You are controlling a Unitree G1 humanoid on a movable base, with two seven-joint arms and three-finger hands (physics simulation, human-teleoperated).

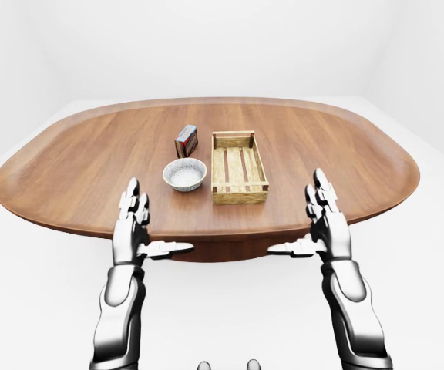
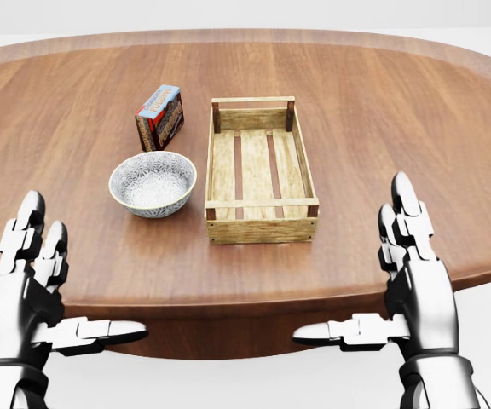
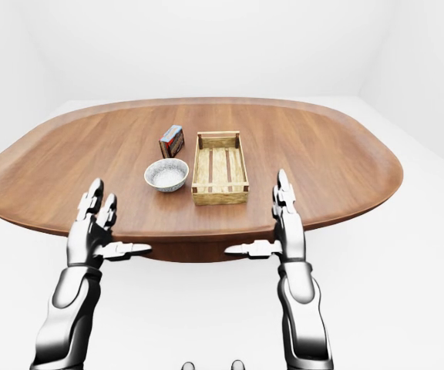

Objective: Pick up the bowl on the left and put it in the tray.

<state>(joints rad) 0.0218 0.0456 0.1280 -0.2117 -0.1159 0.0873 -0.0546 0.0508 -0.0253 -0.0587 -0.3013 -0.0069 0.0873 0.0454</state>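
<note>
A patterned white bowl (image 2: pixel 153 183) sits upright on the wooden table (image 2: pixel 382 111), just left of a slatted wooden tray (image 2: pixel 259 169) that holds nothing. My left hand (image 2: pixel 45 285) hovers open at the table's near edge, below and left of the bowl, fingers up and thumb pointing right. My right hand (image 2: pixel 382 277) is likewise open at the near edge, below and right of the tray, thumb pointing left. Neither hand touches anything.
A small red and blue box (image 2: pixel 160 117) stands just above the bowl, left of the tray's far end. The oval table (image 1: pixel 68 154) spreads wide to both sides, on a white floor (image 1: pixel 21 293).
</note>
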